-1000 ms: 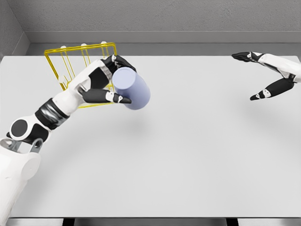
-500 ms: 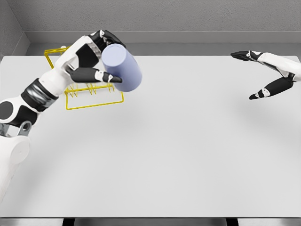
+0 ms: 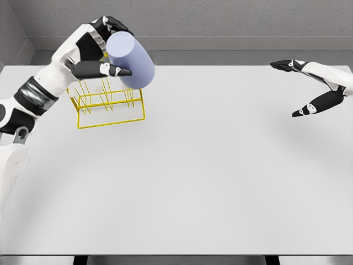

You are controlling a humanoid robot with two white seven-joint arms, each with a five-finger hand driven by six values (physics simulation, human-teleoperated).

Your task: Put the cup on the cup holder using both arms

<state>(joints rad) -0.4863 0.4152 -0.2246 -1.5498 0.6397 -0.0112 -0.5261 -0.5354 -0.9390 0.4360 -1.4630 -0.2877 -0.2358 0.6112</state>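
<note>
Cup (image 3: 131,59): pale lavender cylinder, in the air, tilted, its flat end facing up and to the left. It sits above the rack's right end and overlaps the rack's upper right corner in the head view. Not touching the table. Can't tell from here which end is the open mouth.

Left hand (image 3: 95,51): clasped around the cup, thumb across the near side and the other fingers wrapped over the top and far side. Forearm runs down to the lower left, passing in front of the rack's left part.

Rack (image 3: 110,108): yellow wire frame with thin upright prongs, on the table (image 3: 209,182) near its far left corner. Prongs partly hidden behind hand and cup, so the count is unclear.

Right hand (image 3: 317,88): well right of the rack, above the table's far right edge, fingers spread and slack, nothing in it.

Judgement: cup is mid-carry, seating on a prong not done.

Risks:
- Cup tilt vs prong axis. If the mouth isn't turned down and lined up, the rim hits a prong tip and skates off or bends the wire.
- Rack looks light and unanchored. A sideways push from the cup or forearm could slide or tip it.
- One-hand hold on a smooth cylinder. Rotating the wrist may let it slip.
- Depth is ambiguous from a single view, so the cup may be in front of the prongs, not over them.
</note>
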